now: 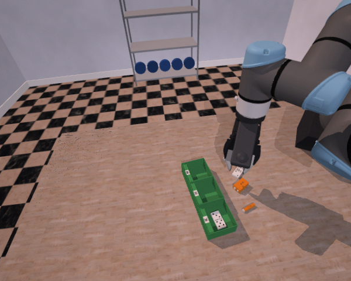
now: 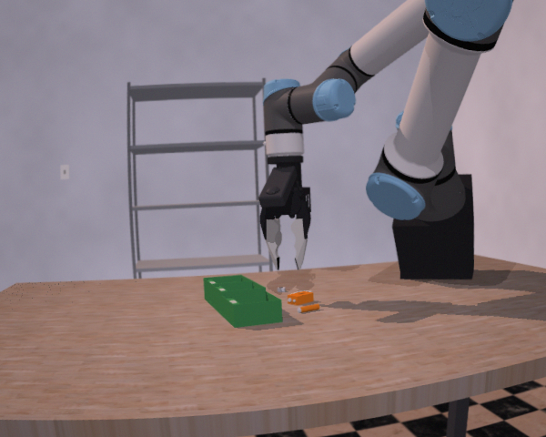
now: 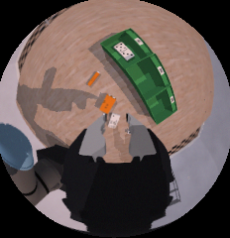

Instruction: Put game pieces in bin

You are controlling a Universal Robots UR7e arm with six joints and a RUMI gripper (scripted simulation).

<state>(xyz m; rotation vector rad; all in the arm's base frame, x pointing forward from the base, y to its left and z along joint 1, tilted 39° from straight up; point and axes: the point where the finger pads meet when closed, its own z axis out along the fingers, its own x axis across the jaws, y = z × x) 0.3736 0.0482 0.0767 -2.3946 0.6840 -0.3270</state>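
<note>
A green row of three bins (image 1: 208, 198) stands upright on the table, each bin with a small white label that I cannot read. A white domino (image 1: 217, 219) lies in the nearest end bin. A second small white game piece (image 1: 237, 172) lies on the table just right of the far end bin. My gripper (image 1: 237, 168) hangs directly above this piece, well clear of the table in the side view (image 2: 288, 265). Its fingers are partly apart with nothing between them. In the wrist view the piece (image 3: 114, 120) shows between the fingertips, below them.
An orange block (image 1: 241, 184) lies just in front of the white piece, and an orange cylinder (image 1: 248, 207) lies a little nearer. Both are right of the bins. A metal shelf (image 1: 160, 39) with blue discs stands on the floor behind the table.
</note>
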